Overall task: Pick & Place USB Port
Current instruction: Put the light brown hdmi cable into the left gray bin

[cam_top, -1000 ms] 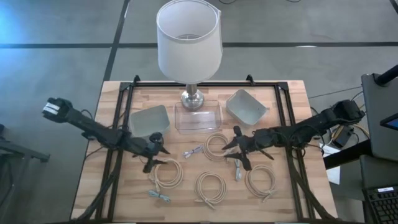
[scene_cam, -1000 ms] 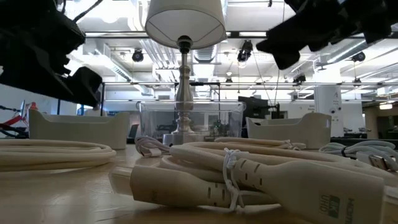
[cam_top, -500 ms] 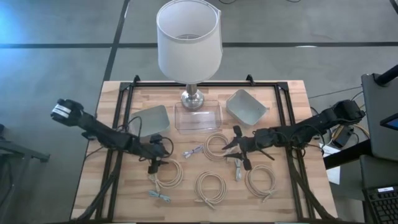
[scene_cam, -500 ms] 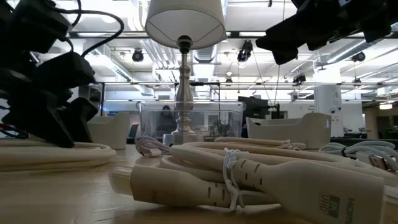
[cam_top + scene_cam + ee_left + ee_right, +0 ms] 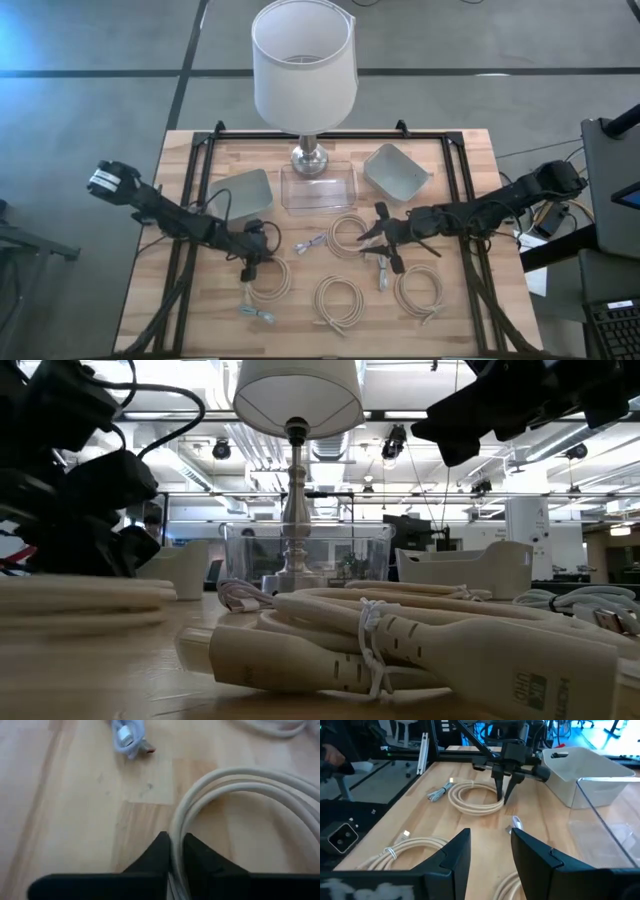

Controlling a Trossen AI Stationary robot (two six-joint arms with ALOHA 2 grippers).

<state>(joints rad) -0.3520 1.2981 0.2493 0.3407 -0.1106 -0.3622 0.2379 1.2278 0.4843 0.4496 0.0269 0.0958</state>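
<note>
Several cream cable coils lie flat on the wooden table. My left gripper (image 5: 249,267) is down on the far-left rim of the left coil (image 5: 270,278) and is shut on it; the right wrist view shows that gripper (image 5: 504,795) standing over the coil (image 5: 470,799). My right gripper (image 5: 381,241) hangs open above the table right of centre, between the middle far coil (image 5: 349,235) and a cable end (image 5: 383,276), touching nothing. Its fingers (image 5: 455,857) stand a little apart. My left gripper pinches the coil's strands (image 5: 176,834) between its two fingers, at the coil's far-left rim. The fingers (image 5: 161,854) come from above, pointing down, and stand across the strands. The coil lies flat on the table, curving away from the fingers.
A lamp (image 5: 303,70) stands at the far middle, with a clear box (image 5: 320,188) in front of it and grey bins (image 5: 240,194) (image 5: 396,170) on either side. More coils (image 5: 338,300) (image 5: 420,290) and small grey-blue cables (image 5: 310,243) (image 5: 258,316) lie on the table. Black frame rails (image 5: 192,190) run along the sides.
My left gripper has come down and a little toward the near edge onto the left coil, and has shut on its rim. The coil lies where it was.
</note>
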